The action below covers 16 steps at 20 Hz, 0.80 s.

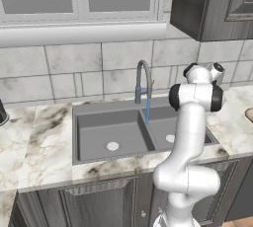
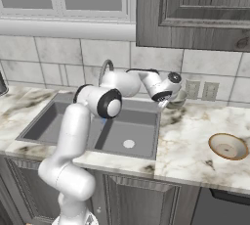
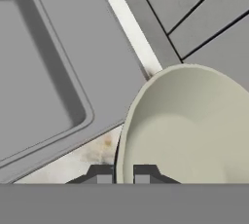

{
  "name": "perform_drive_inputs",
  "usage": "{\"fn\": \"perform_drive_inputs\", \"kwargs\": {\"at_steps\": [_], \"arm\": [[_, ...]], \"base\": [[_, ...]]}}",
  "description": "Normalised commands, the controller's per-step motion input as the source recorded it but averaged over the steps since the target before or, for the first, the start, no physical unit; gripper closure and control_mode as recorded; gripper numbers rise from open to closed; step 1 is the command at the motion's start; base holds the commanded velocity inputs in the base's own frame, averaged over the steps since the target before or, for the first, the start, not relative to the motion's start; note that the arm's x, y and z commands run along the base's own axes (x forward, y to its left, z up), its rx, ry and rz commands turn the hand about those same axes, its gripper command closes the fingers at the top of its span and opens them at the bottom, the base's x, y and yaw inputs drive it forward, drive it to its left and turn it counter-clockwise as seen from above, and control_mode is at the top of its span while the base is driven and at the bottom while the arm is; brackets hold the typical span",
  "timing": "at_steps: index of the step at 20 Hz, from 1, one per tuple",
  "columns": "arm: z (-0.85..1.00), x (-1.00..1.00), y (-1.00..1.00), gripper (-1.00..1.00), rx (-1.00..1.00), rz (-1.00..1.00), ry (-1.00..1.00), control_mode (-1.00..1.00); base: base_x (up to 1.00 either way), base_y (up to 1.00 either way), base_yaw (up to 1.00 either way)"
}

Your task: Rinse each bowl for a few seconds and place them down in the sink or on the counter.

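Kitchen scene, marble counter [image 2: 195, 136] running over dark grey cabinets [image 1: 99, 199], grey tiled wall and a window behind. Gripper [image 3: 123, 173] is pinching narrow on the rim of a pale cream bowl [image 3: 189, 125], rim sitting between the two dark finger tips. In the right base view the held bowl [image 2: 177, 99] is hanging at the hand, just past the right edge of the sink [image 2: 58, 104], near the back of the counter by the wall tiles. Hand view is showing the bowl tilted, its hollow facing the camera, with the sink's rim and a strip of veined counter below it.

Arm is reaching across the sink from the front, elbow sitting over the divider between the two basins. Sink [image 1: 94, 117] is lying in the counter's middle, a round pale drain in each basin. Arched steel faucet [image 1: 143, 85] is standing at the sink's back edge, and a thin blue stream [image 1: 147, 110] is running down from its spout.

Second bowl [image 2: 228, 146] is resting upright on the counter, well apart from the gripper, near the counter's right end. Wall cabinet [image 2: 195, 9] is hanging above that side.
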Motion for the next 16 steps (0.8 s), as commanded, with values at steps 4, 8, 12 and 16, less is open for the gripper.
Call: {"fn": "perform_drive_inputs", "kwargs": {"at_steps": [4,8,12,16], "arm": [[-0.16,0.26,-0.16,1.00,0.00,0.00,0.01,-1.00],[-0.17,0.23,-0.12,1.00,0.00,0.00,0.00,-1.00],[-0.23,0.22,-0.03,1.00,0.00,0.00,0.02,-1.00],[-0.28,0.19,0.00,1.00,0.00,0.00,0.04,-1.00]], "base": [[0.00,0.00,0.00],[0.00,0.00,0.00],[0.00,0.00,0.00],[0.00,0.00,0.00]]}}
